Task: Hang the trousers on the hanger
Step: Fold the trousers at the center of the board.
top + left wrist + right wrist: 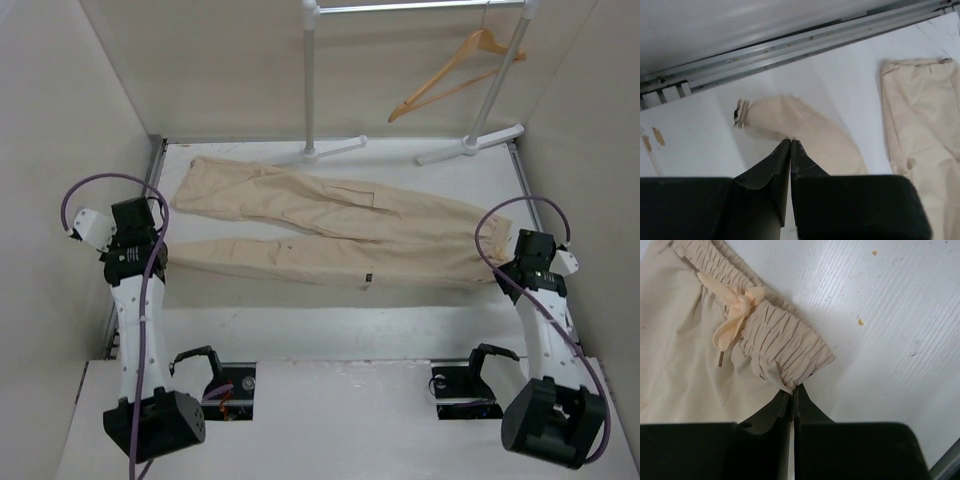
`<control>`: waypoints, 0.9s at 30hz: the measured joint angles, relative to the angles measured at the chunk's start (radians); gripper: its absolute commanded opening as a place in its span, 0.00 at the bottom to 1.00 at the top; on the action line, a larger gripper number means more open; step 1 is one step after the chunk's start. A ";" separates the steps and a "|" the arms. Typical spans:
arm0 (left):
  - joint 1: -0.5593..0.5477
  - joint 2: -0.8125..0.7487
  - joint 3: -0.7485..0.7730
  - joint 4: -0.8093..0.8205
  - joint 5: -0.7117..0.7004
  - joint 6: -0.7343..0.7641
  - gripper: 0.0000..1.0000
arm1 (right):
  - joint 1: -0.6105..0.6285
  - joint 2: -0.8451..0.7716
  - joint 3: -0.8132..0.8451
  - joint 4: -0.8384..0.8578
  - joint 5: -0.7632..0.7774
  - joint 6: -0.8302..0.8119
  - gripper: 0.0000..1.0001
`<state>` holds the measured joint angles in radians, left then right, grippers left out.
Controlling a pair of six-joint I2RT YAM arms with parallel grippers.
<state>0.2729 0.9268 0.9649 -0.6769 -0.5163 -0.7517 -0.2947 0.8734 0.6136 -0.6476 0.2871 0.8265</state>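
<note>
The beige trousers [330, 225] stretch across the table, their near side held up off it by both grippers, legs to the left and waist to the right. My left gripper [153, 257] is shut, its tips pinching the edge of the near leg's cuff [800, 127]; the other leg [920, 115] lies to the right in the left wrist view. My right gripper [502, 262] is shut on the near corner of the gathered waistband [785, 340], beside the tied drawstring [735, 315]. The wooden hanger [455, 75] hangs tilted from the rack's top bar at the back right, far from both grippers.
The white clothes rack [310, 80] stands at the back, its feet [470, 145] on the table's far edge. Beige walls close in the left, right and back. A metal rail [790, 47] runs along the left wall.
</note>
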 measured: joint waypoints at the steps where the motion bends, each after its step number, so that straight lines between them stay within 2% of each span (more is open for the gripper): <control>1: 0.005 0.024 0.021 0.003 0.002 0.003 0.02 | 0.006 0.026 0.005 -0.001 0.005 -0.002 0.06; 4: 0.014 0.150 0.105 0.016 0.018 0.007 0.02 | 0.016 0.160 0.065 0.000 0.000 -0.004 0.05; 9: -0.015 0.448 0.310 0.050 0.034 0.017 0.02 | 0.044 0.364 0.257 0.020 -0.028 -0.004 0.04; 14: -0.074 0.697 0.589 0.063 0.021 0.049 0.02 | 0.072 0.510 0.475 0.038 -0.042 -0.019 0.05; 23: -0.135 1.122 1.072 0.068 0.014 0.084 0.03 | 0.073 0.887 0.831 0.051 -0.132 -0.044 0.04; 27: -0.149 1.324 1.309 0.055 0.014 0.094 0.03 | 0.073 1.081 1.075 0.010 -0.161 -0.057 0.04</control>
<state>0.1242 2.2513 2.2738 -0.6216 -0.5026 -0.6579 -0.2214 1.9549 1.6890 -0.6376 0.1261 0.7692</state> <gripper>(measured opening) 0.030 0.076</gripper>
